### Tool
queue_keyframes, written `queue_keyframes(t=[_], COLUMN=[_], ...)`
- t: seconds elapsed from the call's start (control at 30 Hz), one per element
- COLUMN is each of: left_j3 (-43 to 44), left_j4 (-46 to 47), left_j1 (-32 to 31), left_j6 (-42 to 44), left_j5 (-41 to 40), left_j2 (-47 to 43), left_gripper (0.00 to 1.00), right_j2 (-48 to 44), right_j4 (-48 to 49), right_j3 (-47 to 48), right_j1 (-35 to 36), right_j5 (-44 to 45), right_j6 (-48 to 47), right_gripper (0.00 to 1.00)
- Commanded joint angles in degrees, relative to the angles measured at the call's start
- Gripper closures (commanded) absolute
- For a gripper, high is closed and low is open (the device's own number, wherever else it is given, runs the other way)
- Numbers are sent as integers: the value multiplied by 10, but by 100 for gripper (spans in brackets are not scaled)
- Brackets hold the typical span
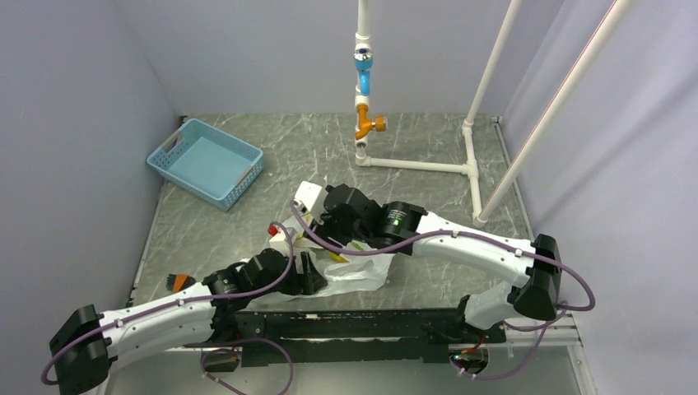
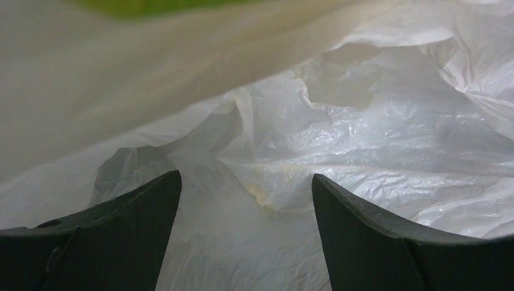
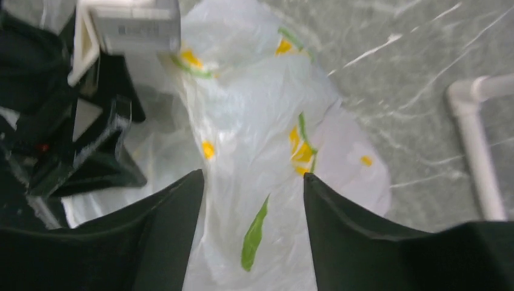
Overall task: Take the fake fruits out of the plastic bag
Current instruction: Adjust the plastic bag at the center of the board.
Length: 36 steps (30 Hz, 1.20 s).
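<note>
The plastic bag (image 1: 362,271) lies crumpled on the table in front of the arms, white with yellow-green marks (image 3: 300,151). A red round fruit (image 1: 274,230) lies on the table just left of the bag. My left gripper (image 2: 245,194) is open with its tips inside the bag, film all round it, and a faint yellowish patch (image 2: 263,195) shows through the film between the jaws. A green blur (image 2: 151,5) sits at the top edge. My right gripper (image 3: 251,188) is open just above the bag, with nothing between its jaws. The other fruits are hidden.
A blue lattice basket (image 1: 206,161) stands at the back left. A white pipe frame (image 1: 420,164) with an orange valve (image 1: 368,125) stands at the back. A small orange and black thing (image 1: 177,282) lies by the left arm. The left wrist (image 3: 103,139) is close to my right gripper.
</note>
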Motion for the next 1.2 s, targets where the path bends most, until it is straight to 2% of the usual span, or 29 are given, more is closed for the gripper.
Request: queue_keyframes(t=[0.0, 0.07, 0.13, 0.23, 0.3, 0.4, 0.5, 0.6, 0.73, 0.83, 1.17], left_j3=[-15, -17, -17, -16, -17, -16, -9, -3, 5, -3, -5], left_j4=[-4, -12, -26, -46, -48, -46, -42, -34, -42, -43, -58], left_j1=[-3, -3, -2, -2, -2, -2, -3, -2, -2, -2, -2], left_j6=[-15, -16, -17, -17, -15, -13, -11, -10, -13, -17, -20], left_j5=[-26, -33, -40, -49, -49, -50, -50, -48, -49, -49, -58], left_j2=[-27, -40, -50, -58, -59, -55, -45, -35, -30, -43, -63], left_gripper=[15, 14, 14, 13, 13, 13, 13, 13, 13, 13, 13], right_j2=[-52, -83, -116, -168, -195, -216, -201, -157, -101, -60, 43], right_j4=[-32, -26, -38, -102, -140, -142, -95, -44, 34, 72, 33], right_j3=[-63, -139, -205, -257, -250, -217, -179, -139, -125, -124, -134], right_j1=[1, 2, 5, 9, 11, 24, 39, 80, 120, 122, 125], right_j5=[-73, -122, -149, -89, -73, -51, -25, 53, 143, 185, 263], right_j6=[154, 230, 281, 347, 360, 336, 271, 209, 154, 140, 127], right_gripper=[44, 51, 54, 55, 53, 40, 27, 13, 3, 0, 0])
